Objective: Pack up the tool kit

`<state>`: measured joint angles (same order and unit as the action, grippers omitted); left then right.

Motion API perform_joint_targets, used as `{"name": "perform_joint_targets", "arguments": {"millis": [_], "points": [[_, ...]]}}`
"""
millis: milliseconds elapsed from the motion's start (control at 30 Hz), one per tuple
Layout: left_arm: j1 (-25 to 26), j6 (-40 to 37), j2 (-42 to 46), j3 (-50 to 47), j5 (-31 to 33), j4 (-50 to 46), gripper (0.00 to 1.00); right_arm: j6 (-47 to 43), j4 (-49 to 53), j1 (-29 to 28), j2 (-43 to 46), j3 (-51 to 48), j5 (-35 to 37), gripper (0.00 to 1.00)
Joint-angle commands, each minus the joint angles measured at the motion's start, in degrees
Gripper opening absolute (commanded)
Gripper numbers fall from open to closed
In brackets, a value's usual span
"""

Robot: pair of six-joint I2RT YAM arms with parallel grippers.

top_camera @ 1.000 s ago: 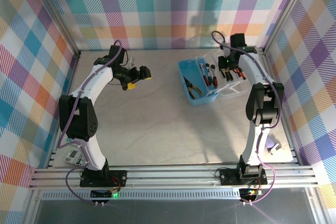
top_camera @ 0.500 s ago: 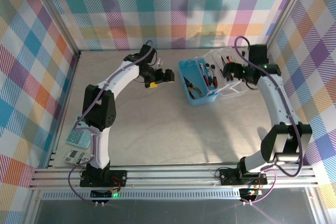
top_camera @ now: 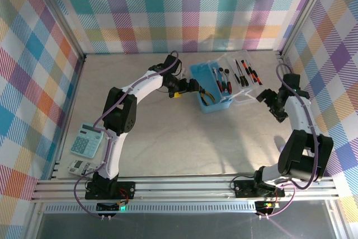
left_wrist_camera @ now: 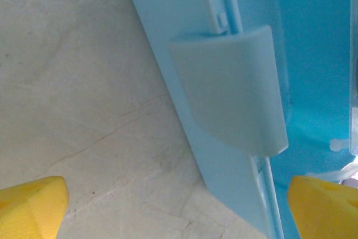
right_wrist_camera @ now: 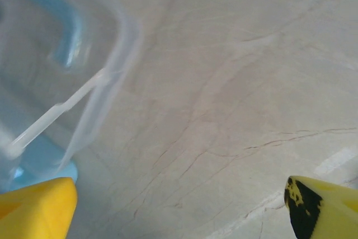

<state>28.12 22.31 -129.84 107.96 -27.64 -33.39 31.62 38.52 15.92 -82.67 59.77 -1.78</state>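
Packing looks well along: the light blue case (top_camera: pixel 212 108) sits toward the back of the worktop (top_camera: pixel 168 132), with the yellow-handled pliers (top_camera: pixel 207 97) and red-handled wrench (top_camera: pixel 226 85) inside. The screwdrivers (top_camera: pixel 246 72) appear to rest in the clear lid (top_camera: pixel 247 98), which lies open to the right. Closing and latching remain. The left end effector (top_camera: pixel 190 86), released, straddles the case wall by its latch (left_wrist_camera: pixel 235 88). The right end effector (top_camera: pixel 267 98), released and empty, hangs just beside the lid.
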Motion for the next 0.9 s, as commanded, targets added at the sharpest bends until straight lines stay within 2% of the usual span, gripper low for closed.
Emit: {"name": "perform_joint_targets", "arguments": {"millis": [0, 167, 367, 633, 867], "points": [[0.7, 1.4, -0.5, 0.9, -1.4, 3.1, 1.0, 4.3, -6.1, 2.3, -3.8, -0.5, -4.7, 0.88], [0.6, 1.2, -0.7, 1.2, 1.2, 1.8, 1.0, 4.5, -9.6, 2.3, -9.2, 2.0, -6.9, 0.79], [0.0, 2.1, -1.3, 1.3, 3.0, 1.0, 1.0, 4.9, -12.5, 2.3, -13.1, 3.7, -8.7, 0.74], [-0.4, 2.4, -2.7, 1.8, 3.6, 0.5, 1.0, 4.8, -14.3, 2.1, -14.0, 5.1, -10.2, 0.7], [-0.6, 2.6, -2.5, 1.5, 3.7, 0.2, 1.0, 4.1, -14.4, 0.8, -18.7, 7.0, -9.2, 0.65]]}}
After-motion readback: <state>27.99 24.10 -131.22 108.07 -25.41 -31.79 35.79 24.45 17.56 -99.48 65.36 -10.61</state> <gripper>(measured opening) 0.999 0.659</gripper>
